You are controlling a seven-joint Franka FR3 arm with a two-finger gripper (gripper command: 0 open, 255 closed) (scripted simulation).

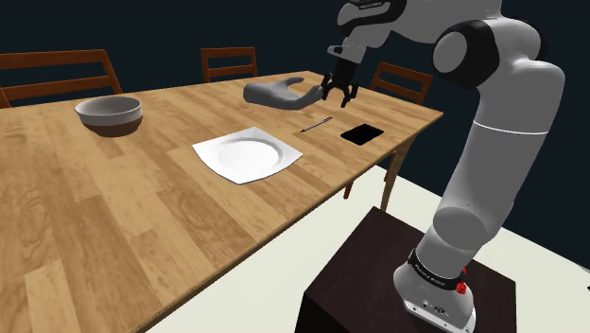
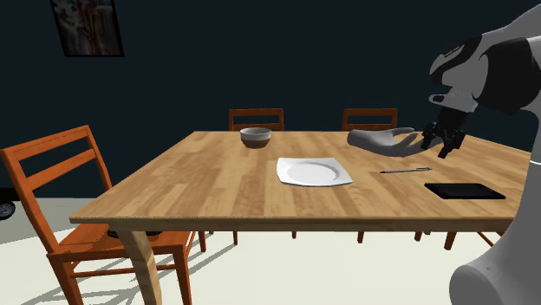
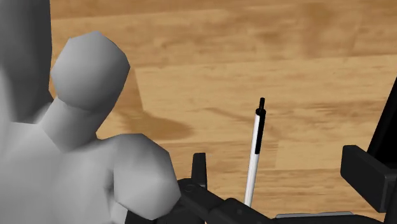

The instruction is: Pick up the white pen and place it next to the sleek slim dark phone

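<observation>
1. A wooden table point(image 1: 113, 218) with a pale plank top stands before a dark wall.
2. A white square plate point(image 1: 216, 151) with a round well lies near the table's middle.
3. A grey bowl point(image 1: 110, 113) sits well apart from the plate, toward the shoulder view's left.
4. A grey hand-shaped model point(image 1: 274, 92) lies near the far edge.
5. Wooden chairs point(image 2: 61, 199) surround the table.
6. A framed picture point(image 2: 87, 26) hangs on the wall.
</observation>
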